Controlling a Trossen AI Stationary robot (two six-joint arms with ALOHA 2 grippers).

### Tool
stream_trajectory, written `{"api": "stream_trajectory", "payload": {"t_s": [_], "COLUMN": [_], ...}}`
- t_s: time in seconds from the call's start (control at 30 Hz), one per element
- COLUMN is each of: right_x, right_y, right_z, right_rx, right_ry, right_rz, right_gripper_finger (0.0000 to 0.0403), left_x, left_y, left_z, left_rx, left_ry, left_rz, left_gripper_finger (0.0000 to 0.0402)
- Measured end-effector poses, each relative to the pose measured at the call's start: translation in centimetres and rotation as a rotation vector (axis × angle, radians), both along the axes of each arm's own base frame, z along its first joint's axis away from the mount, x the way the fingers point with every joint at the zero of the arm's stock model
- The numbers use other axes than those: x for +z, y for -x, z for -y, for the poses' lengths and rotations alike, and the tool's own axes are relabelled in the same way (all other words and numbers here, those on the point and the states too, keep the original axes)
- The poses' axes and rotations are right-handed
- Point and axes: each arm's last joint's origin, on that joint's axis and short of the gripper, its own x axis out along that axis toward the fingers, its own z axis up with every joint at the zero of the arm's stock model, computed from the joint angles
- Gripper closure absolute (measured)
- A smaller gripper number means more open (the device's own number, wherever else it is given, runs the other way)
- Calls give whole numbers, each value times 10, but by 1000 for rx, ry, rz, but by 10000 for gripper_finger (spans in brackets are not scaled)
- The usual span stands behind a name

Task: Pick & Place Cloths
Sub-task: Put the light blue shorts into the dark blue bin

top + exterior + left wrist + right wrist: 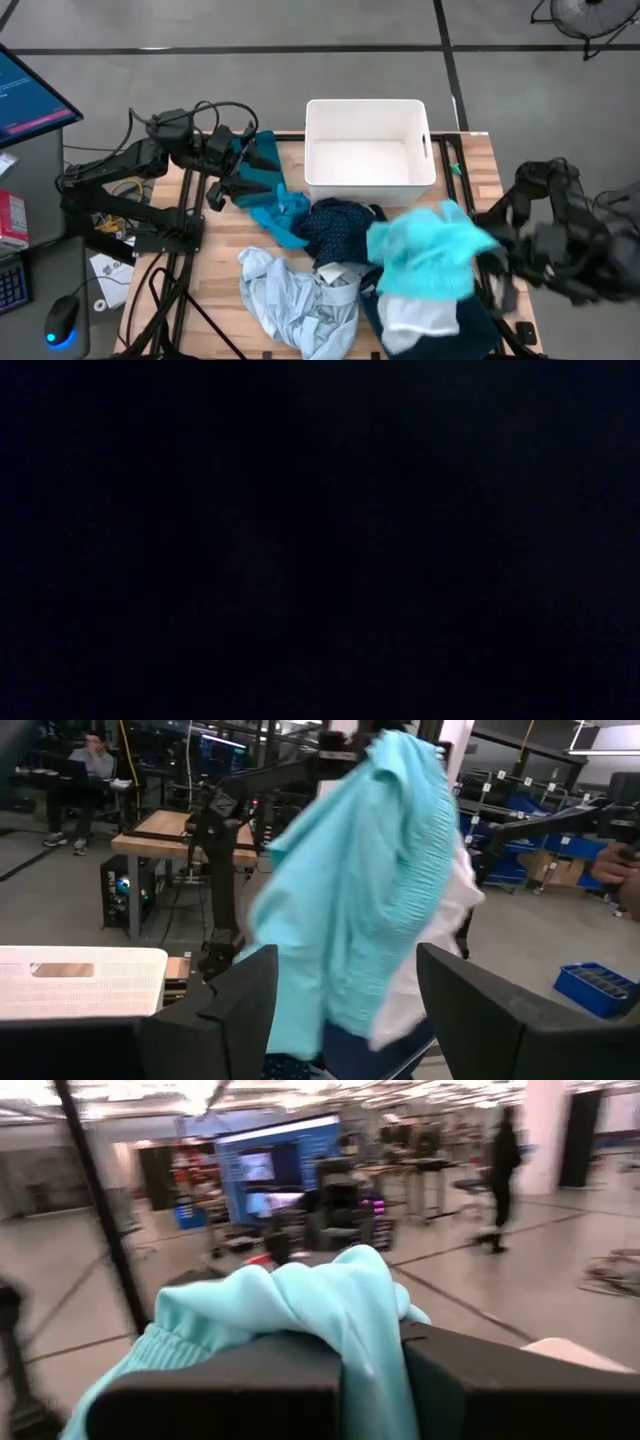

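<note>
The table (200,300) carries a heap of cloths (330,270) in front of the white tub (366,150), which looks empty, so by my judgement the sorting has barely begun. The turquoise cloth (430,255) hangs lifted above the pile at the right, pinched in the closed jaws of the right gripper (372,1370). The left gripper (345,1005) waits near the table's left edge with jaws parted, holding nothing.
</note>
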Motion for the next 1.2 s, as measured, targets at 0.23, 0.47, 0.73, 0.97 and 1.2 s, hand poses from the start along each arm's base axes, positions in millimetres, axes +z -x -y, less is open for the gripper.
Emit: {"api": "stream_trajectory", "payload": {"t_s": [0.23, 0.47, 0.73, 0.97, 1.2], "right_x": [-11, -23, -14, -22, -70], "right_y": [8, 3, 11, 50, 49], "right_z": [-33, -41, -1, 34, 75], "right_rx": [66, 56, 37, 305, 386], "right_ry": [-30, 43, 168, -34, -471], "right_rz": [9, -16, -61, -45, -585], "right_gripper_finger": [403, 403, 403, 403, 403], "left_x": [0, 0, 1, 1, 1], "left_y": [0, 0, 0, 0, -1], "left_z": [-1, -1, -1, -1, -3], "left_rx": [4, 4, 3, 1, 71], "left_ry": [0, 0, -1, -1, 0], "left_rz": [3, 4, 11, 11, 11], "left_gripper_finger": [183, 183, 183, 183, 183]}}
